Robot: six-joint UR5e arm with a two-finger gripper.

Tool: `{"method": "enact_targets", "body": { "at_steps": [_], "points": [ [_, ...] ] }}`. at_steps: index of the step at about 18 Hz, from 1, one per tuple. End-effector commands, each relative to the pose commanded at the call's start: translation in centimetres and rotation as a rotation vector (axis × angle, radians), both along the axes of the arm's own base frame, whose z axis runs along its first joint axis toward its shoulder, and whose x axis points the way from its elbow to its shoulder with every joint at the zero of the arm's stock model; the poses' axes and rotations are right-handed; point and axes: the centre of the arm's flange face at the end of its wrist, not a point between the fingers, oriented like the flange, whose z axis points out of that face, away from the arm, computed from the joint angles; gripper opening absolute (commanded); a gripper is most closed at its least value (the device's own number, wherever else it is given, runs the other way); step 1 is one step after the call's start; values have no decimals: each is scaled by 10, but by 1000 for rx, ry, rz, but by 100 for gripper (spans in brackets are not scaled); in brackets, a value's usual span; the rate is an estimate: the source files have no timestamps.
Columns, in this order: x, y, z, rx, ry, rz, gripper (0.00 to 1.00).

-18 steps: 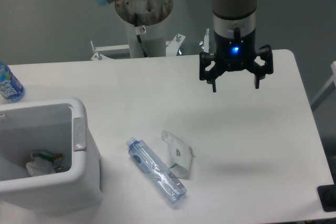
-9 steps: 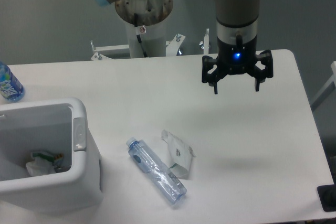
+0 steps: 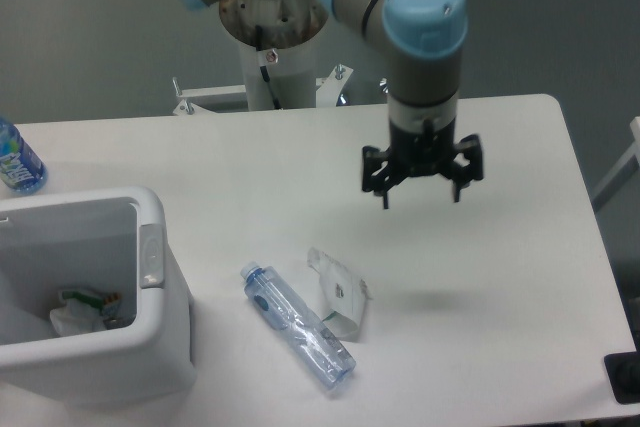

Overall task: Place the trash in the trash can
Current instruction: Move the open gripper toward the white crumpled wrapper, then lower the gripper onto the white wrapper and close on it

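Note:
A clear crushed water bottle (image 3: 297, 326) with a pale blue cap lies on the white table, slanting toward the front. A white crumpled packet (image 3: 338, 292) lies against its right side. My gripper (image 3: 421, 197) hangs open in the air above the table, up and to the right of both pieces of trash, holding nothing. The white trash can (image 3: 150, 247) stands at the front left, with some crumpled waste lying inside it.
A bottle with a blue-green label (image 3: 17, 160) stands at the table's left edge behind the can. The robot's base column (image 3: 277, 42) rises behind the table's far edge. A dark object (image 3: 625, 377) sits at the front right corner.
The gripper has lowered closer to the trash, and stays open. The bottle and packet have not moved.

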Motion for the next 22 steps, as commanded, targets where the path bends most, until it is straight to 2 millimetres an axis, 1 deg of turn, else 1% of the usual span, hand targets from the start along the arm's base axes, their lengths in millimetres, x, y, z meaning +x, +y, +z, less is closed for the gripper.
{"method": "enact_targets", "body": {
  "at_steps": [2, 3, 4, 5, 6, 9, 12, 14, 17, 20, 22],
  "points": [
    [10, 14, -21, -20, -29, -26, 100],
    [9, 23, -38, -30, -41, -35, 100],
    [7, 28, -49, -25, -35, -39, 100],
    [11, 37, -55, -16, -27, -54, 100],
    [13, 42, -60, -12, -26, -65, 100],
    [10, 49, -70, -5, -42, -50, 100],
    [14, 61, -88, 11, -55, -45, 100],
    [15, 61, -92, 7, -60, -49, 100],
    [18, 65, -92, 27, -75, -55, 100],
    [18, 67, -99, 23, -83, -55, 100],
    [19, 71, -101, 24, -82, -58, 100]
  ]
}}
